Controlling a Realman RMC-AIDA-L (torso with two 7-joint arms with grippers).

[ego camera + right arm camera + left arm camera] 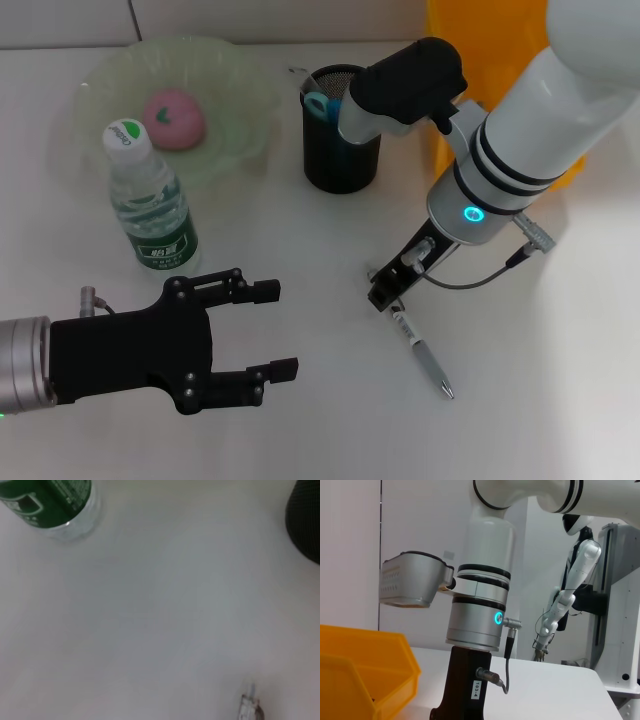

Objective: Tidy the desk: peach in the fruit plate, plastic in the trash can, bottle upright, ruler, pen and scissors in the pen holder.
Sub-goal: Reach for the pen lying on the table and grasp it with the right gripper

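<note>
On the white desk (300, 250), toward the near right, I see the pen (425, 355) lying flat: a slim white barrel with a darker band and a silvery tip pointing toward the near edge, its far end right at the right gripper (385, 292). That gripper is down at the desk surface on the pen's far end; I cannot tell from any view whether its fingers are spread or closed, or whether they actually grip the pen. My right wrist view shows only a small bit of the pen (248, 707) against bare desk, with the bottle's base (50, 502) and the dark edge of the pen holder (306, 522) at the borders. Farther back, the black mesh pen holder (340, 150) stands upright with blue scissors handles (318, 105) showing inside. The clear bottle (150, 200) with green label and white cap stands upright at left, just in front of the pale green fruit plate (245, 140), which holds the pink peach (175, 118). An orange bin (445, 60) sits at the far right behind the right arm. The left gripper (278, 330) hovers at the near left with its black fingers spread wide and nothing between them.
</note>
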